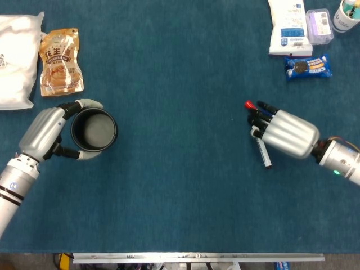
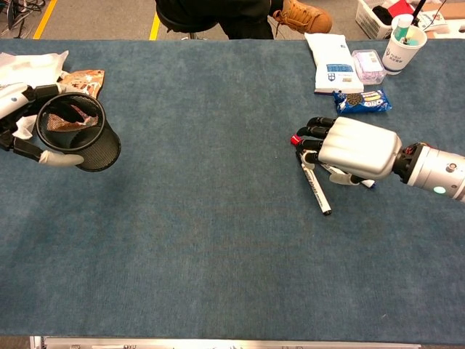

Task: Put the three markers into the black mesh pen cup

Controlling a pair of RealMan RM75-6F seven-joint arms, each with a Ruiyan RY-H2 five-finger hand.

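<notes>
The black mesh pen cup (image 1: 93, 130) (image 2: 78, 132) is held upright above the table's left, and my left hand (image 1: 44, 133) (image 2: 16, 116) grips it around the rim. At the right, my right hand (image 1: 287, 134) (image 2: 356, 149) lies palm down with its fingers curled over the markers. A white marker with a black tip (image 1: 262, 151) (image 2: 314, 187) lies on the cloth, its upper end under the fingers. The red marker's cap (image 1: 248, 104) (image 2: 295, 139) pokes out past the fingertips. A blue-ended white marker is partly hidden under the hand, so I cannot tell whether it grips any.
A snack pouch (image 1: 61, 62) and a white bag (image 1: 17, 59) lie behind the cup. At the back right are a white packet (image 1: 287, 28), a small box (image 1: 318, 25), a cookie pack (image 1: 307, 66) and a paper cup (image 2: 403, 43). Blue cloth covers the table (image 1: 180, 169).
</notes>
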